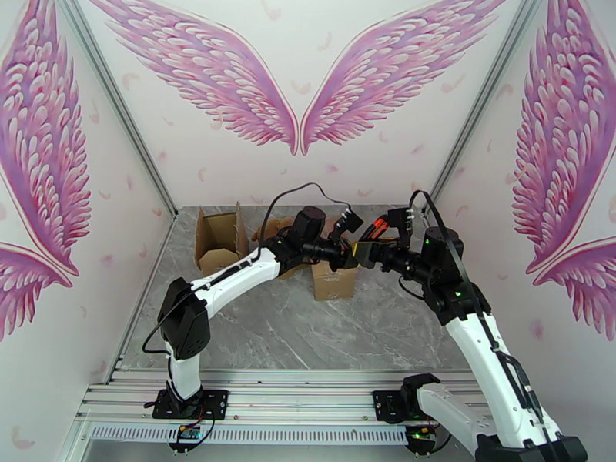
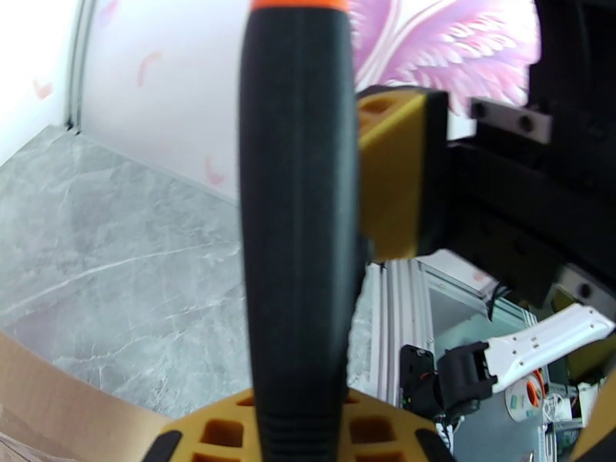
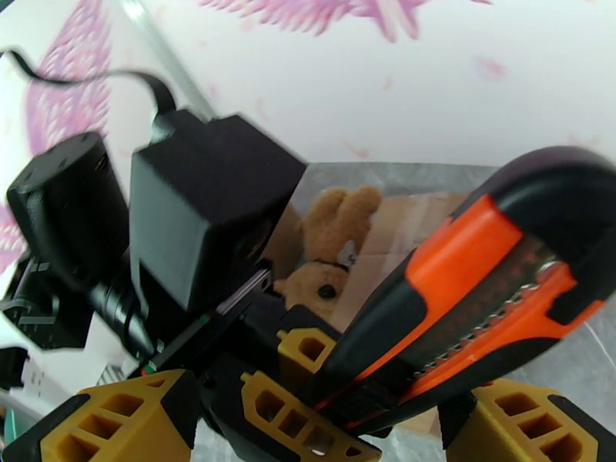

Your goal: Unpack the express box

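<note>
Utility knife [image 2: 296, 186] sits clamped in the left gripper [image 2: 300, 429], between the right gripper's [image 3: 323, 416] wide-spread fingers, above the express box [image 1: 335, 282] at mid-table, which is probably light, stiff, crushable cardboard best taken by a flap edge.

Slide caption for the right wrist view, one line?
Orange-and-black utility knife clamped in left gripper, brown teddy bear behind.

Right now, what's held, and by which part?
Left gripper holds the utility knife, fingers shut on its black handle near one end; right gripper open around it.
</note>
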